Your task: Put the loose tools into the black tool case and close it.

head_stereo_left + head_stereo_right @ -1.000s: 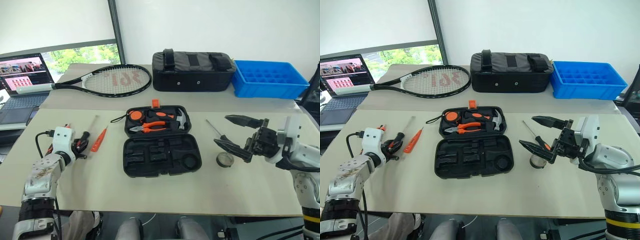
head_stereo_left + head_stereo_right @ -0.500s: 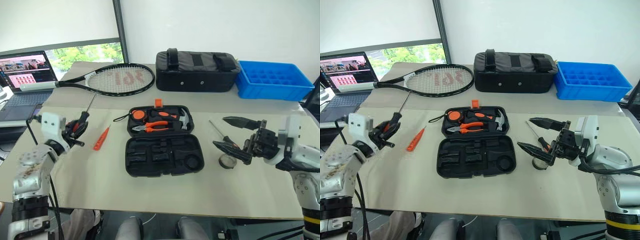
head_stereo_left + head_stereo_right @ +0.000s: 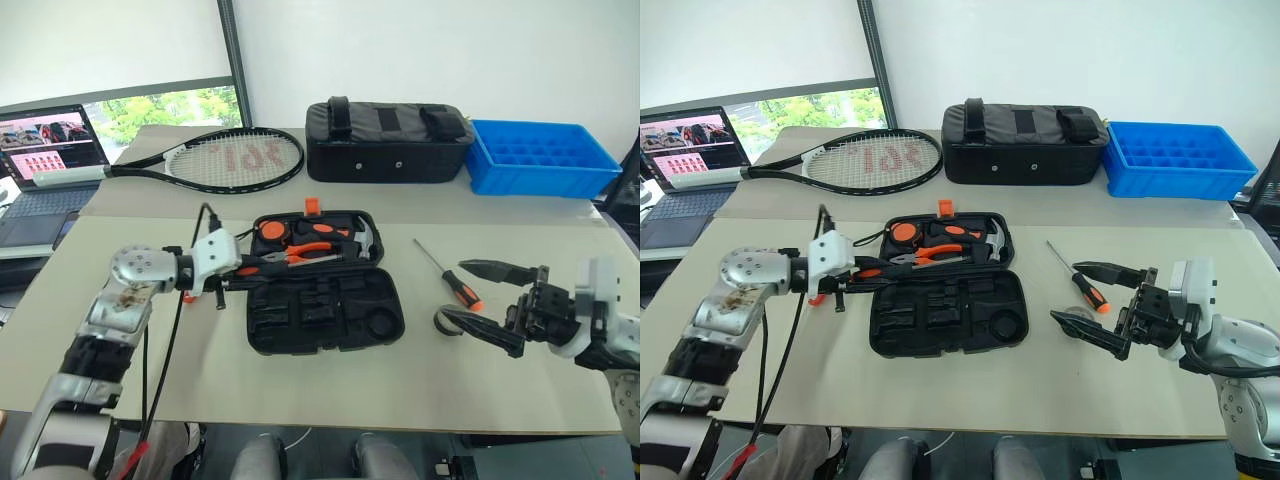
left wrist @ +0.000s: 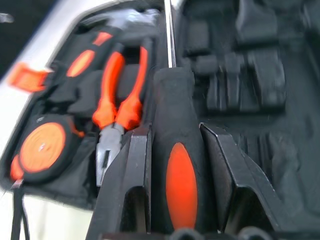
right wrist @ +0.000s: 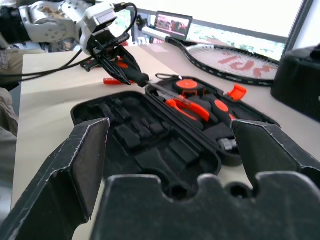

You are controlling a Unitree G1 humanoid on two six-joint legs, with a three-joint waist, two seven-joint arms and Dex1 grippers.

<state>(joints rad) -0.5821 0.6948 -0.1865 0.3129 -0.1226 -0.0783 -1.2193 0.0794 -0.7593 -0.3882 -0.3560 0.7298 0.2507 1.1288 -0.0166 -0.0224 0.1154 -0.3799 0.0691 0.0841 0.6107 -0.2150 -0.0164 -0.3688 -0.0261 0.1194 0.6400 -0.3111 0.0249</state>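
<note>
since 1 second ago, the left gripper (image 3: 240,270) has been swung from the table's left side to the black tool case (image 3: 325,315), clamped on a screwdriver (image 4: 177,170) above its open left edge. the right gripper (image 3: 490,300) is held wide open near a second screwdriver (image 3: 450,278).

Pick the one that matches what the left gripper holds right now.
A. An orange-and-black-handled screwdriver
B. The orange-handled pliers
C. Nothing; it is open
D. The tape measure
A: in the left wrist view the left gripper has its fingers closed on the handle of an orange-and-black-handled screwdriver, carried over the open black tool case.
</note>
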